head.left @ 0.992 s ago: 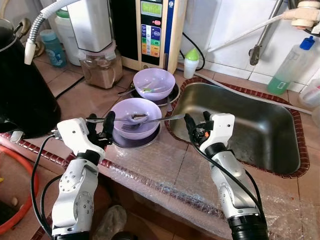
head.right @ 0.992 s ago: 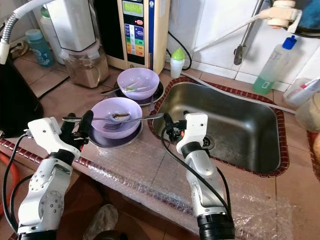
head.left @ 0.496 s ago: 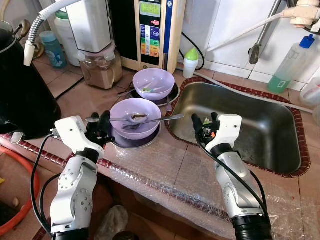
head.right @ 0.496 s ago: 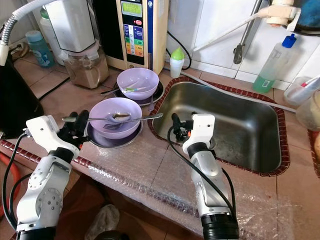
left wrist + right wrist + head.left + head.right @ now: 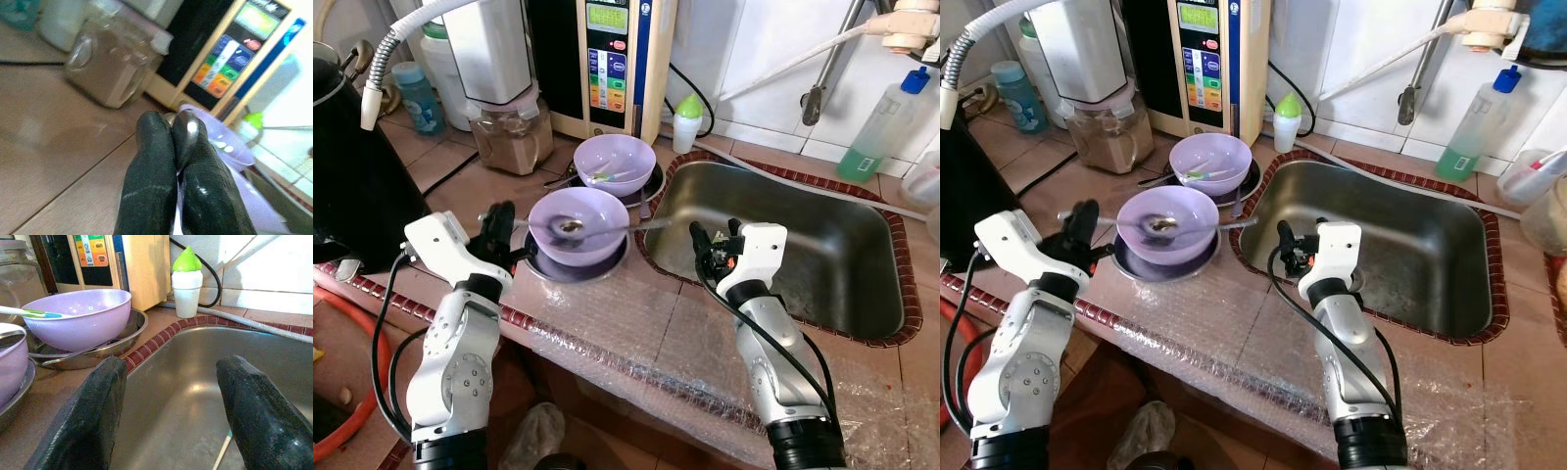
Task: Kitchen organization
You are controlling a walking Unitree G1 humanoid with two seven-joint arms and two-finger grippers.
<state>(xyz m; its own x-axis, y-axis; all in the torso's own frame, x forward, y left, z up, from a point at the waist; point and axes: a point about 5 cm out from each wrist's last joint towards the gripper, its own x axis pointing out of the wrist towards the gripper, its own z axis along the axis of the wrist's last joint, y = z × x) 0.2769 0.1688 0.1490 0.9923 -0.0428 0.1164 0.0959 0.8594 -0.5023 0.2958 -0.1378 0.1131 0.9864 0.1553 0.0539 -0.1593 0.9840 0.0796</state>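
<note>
My left gripper point(image 5: 496, 225) is at the left of the near purple bowl point(image 5: 578, 217), shut on the end of a long metal utensil point(image 5: 185, 128). A fork's handle point(image 5: 641, 224) runs from the bowl toward the sink, and a spoon bowl point(image 5: 572, 227) shows inside. The near bowl stands over a metal plate point(image 5: 570, 270) and looks raised or tilted on it. Behind it, a second purple bowl point(image 5: 615, 160) holds a green and white utensil. My right gripper point(image 5: 713, 238) is open above the sink's left rim, with nothing between its fingers point(image 5: 93, 411).
The steel sink point(image 5: 822, 264) fills the right side. At the back stand a water machine point(image 5: 612, 59), a blender jar point(image 5: 509, 132), a green-capped bottle point(image 5: 685, 122) and a soap bottle point(image 5: 886, 122). A black pot point(image 5: 352, 186) stands at the left. Bubble wrap point(image 5: 636, 338) covers the counter's front.
My left gripper has drawn back and to the left with the utensil's end. The near bowl now looks higher, and the fork is still in it. My right gripper shifted slightly right.
</note>
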